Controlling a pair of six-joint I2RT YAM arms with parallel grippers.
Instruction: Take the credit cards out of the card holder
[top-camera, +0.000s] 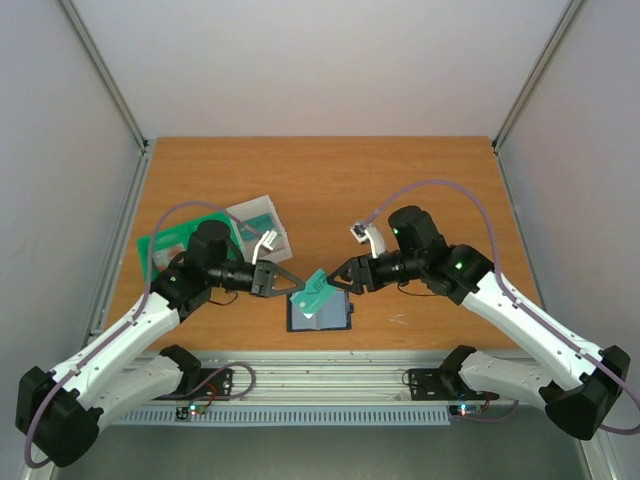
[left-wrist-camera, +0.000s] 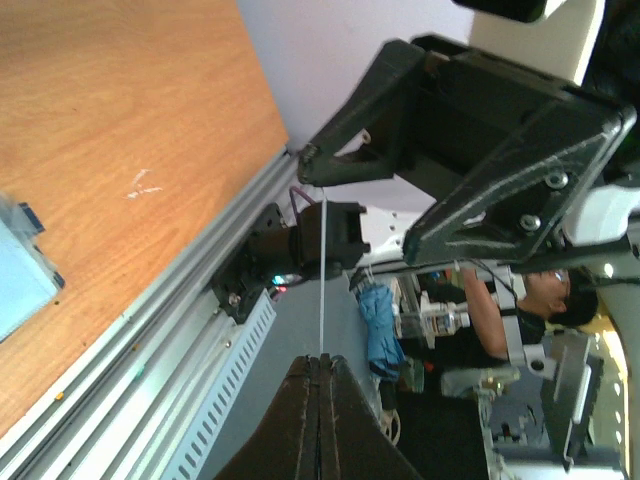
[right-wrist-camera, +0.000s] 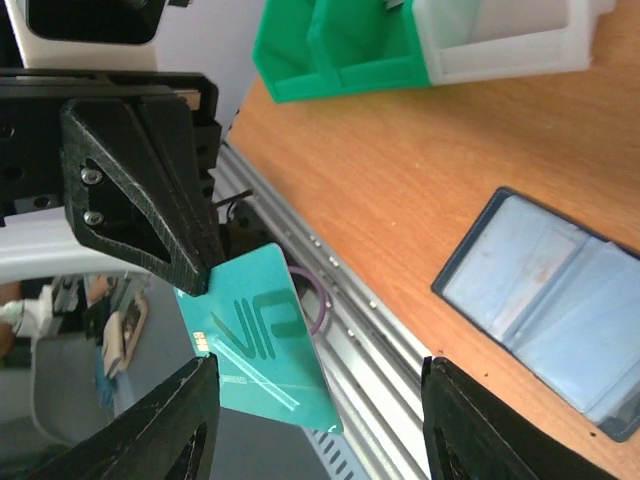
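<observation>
Backdrop, enclosed work cell.
- Orange-brown wooden tabletop (top-camera: 400, 170), rectangular, matt, evenly and softly lit.
- Plain pale grey wall panels: far (top-camera: 320, 60), left (top-camera: 50, 150), right (top-camera: 590, 150).
- Two slanted aluminium frame posts, at the far left corner (top-camera: 105, 75) and the far right corner (top-camera: 537, 75).
- Ribbed aluminium rail (top-camera: 320, 375) along the table's near edge, a perforated pale grey strip (top-camera: 330, 415) just beneath it.
- Grey floor (top-camera: 330, 455) nearest of all.
- Beyond the near edge, in the left wrist view: a cluttered room with a person in dark top and glasses (left-wrist-camera: 520, 310).
</observation>
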